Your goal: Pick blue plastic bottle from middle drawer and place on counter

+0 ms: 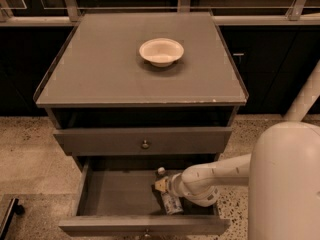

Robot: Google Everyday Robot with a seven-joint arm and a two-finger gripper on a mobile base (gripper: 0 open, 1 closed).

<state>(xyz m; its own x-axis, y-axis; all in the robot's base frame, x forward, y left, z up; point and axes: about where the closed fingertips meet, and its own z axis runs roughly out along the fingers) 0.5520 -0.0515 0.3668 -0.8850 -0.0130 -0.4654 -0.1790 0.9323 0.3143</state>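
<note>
We see the middle drawer (115, 194) pulled out from the cabinet, much of its grey floor bare. The robot's pale arm (220, 174) reaches into it from the right, and the end effector (162, 186) sits low inside the drawer, right of the drawer's middle. It appears pressed onto the blue plastic bottle (172, 204), pinching it just below the neck. The bottle is inside the drawer and lies aslant. We make out its white cap pointing toward the back of the drawer and its labelled body running toward the drawer's front wall. We cannot tell whether its lower end rests on the drawer floor.

Above the open drawer we see the upper drawer front (100, 141), closed, with a small round knob (145, 144) at its centre. The grey worktop (110, 74) carries a white bowl (161, 51), which stands upright toward the rear, a little right of centre and well apart from the bottle. The robot's rounded white body (287, 184) fills the lower right corner, and speckled flooring (25, 154) shows to the left of the cabinet.
</note>
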